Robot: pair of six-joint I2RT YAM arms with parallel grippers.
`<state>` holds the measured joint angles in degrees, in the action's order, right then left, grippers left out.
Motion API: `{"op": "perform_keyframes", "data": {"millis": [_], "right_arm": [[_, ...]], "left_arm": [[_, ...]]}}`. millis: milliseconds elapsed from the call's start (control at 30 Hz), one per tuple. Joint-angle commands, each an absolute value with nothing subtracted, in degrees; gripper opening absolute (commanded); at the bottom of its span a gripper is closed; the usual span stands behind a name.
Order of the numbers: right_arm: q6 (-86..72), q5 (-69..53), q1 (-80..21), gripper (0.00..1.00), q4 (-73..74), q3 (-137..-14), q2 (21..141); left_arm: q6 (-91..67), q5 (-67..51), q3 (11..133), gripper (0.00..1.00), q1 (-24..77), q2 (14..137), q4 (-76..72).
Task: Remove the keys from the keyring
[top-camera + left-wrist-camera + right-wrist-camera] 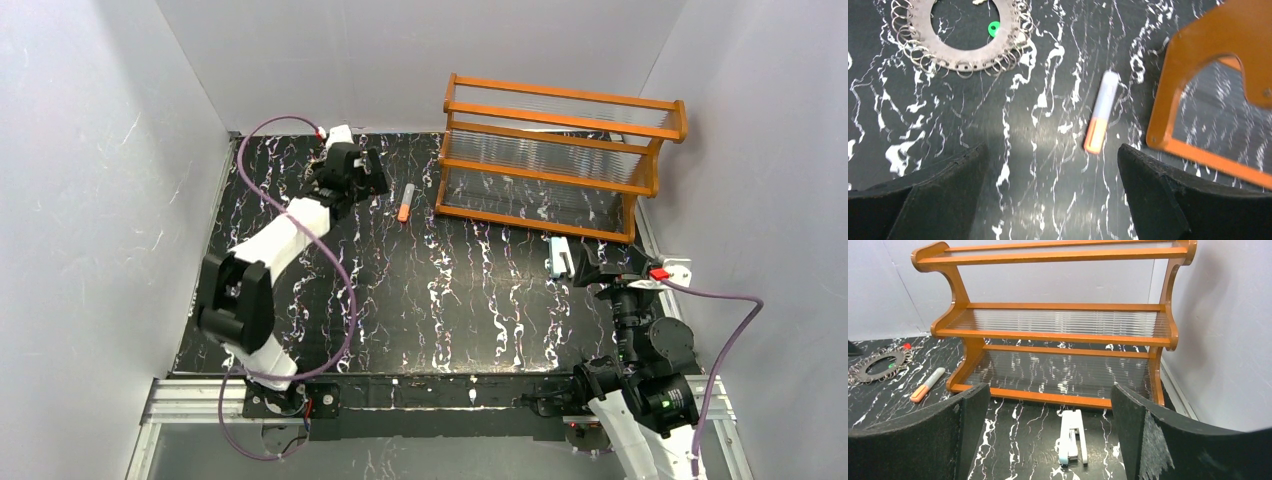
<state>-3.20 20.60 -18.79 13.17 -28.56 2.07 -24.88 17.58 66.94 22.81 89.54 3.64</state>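
Note:
The keyring (pixel 965 56), a flat grey metal ring edged with many small wire loops, lies on the black marbled table at the top left of the left wrist view. A green key (pixel 993 28) sits at its inner edge. My left gripper (pixel 1050 150) hovers open over bare table, below and to the right of the ring, holding nothing. From the right wrist view the keyring (pixel 870 375) lies far left, with the green key (pixel 891 365) and a red key (pixel 907 346) on it. My right gripper (pixel 1049 390) is open and empty. In the top view the left gripper (pixel 368 172) hides the ring.
An orange-and-grey marker (pixel 1102 111) lies between the ring and the orange wooden rack (pixel 560 165). A pale white-blue clip (pixel 1071 437) lies on the table in front of the rack, just ahead of my right gripper (pixel 585 265). Grey walls enclose the table.

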Motion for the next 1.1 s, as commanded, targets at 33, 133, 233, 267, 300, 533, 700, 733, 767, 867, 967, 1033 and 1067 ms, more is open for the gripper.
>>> {"op": "perform_keyframes", "data": {"millis": [33,133,233,267,300,533,700,733,767,867,967,1033,1067], "right_arm": [[-3.29,19.75,-18.87,0.99,12.48,-29.78,0.72],[-3.08,18.91,-18.85,0.99,11.56,-29.24,0.68],[-2.99,18.8,-18.87,0.99,11.77,-29.26,0.65],[-2.99,18.92,-18.89,0.99,11.89,-29.33,0.63],[-3.14,19.03,-18.9,0.99,12.03,-29.33,0.65],[-3.03,19.44,-18.83,0.99,10.9,-28.52,0.7],[-2.9,19.77,-18.89,0.99,11.02,-28.5,0.7],[-2.97,19.94,-18.82,0.99,11.07,-28.48,0.7],[-2.96,20.08,-18.86,0.99,11.0,-28.36,0.7],[-2.86,19.92,-18.88,0.99,10.74,-28.22,0.79],[-2.77,20.0,-18.89,0.99,10.62,-28.2,0.79],[-2.69,20.21,-18.86,0.99,10.63,-28.13,0.79],[-2.64,20.16,-18.87,0.99,10.63,-28.17,0.79]], "left_arm": [[-27.28,15.54,78.09,0.98,16.58,100.2,7.72],[-25.41,16.69,83.09,0.94,14.29,107.08,8.9],[-17.18,15.58,88.85,0.9,14.07,114.29,8.5],[-14.54,15.81,91.23,0.9,14.12,116.22,8.83],[-12.62,16.3,93.48,0.9,14.07,118.34,10.17],[-8.63,14.71,106.94,0.85,13.89,130.04,15.76],[-7.27,18.61,109.7,0.81,13.81,134.37,16.86],[-6.97,19.17,110.16,0.81,13.8,135.04,16.86],[-6.71,19.1,110.63,0.8,13.8,135.65,16.87],[-6.07,17.67,111.71,0.78,13.79,137.52,17.34],[-7.12,16.46,110.12,0.67,13.81,137.63,18.02],[-8.72,15.14,106.87,0.62,13.8,136.32,18.04],[-9.55,14.21,104.71,0.6,13.76,135.24,17.91]]}}
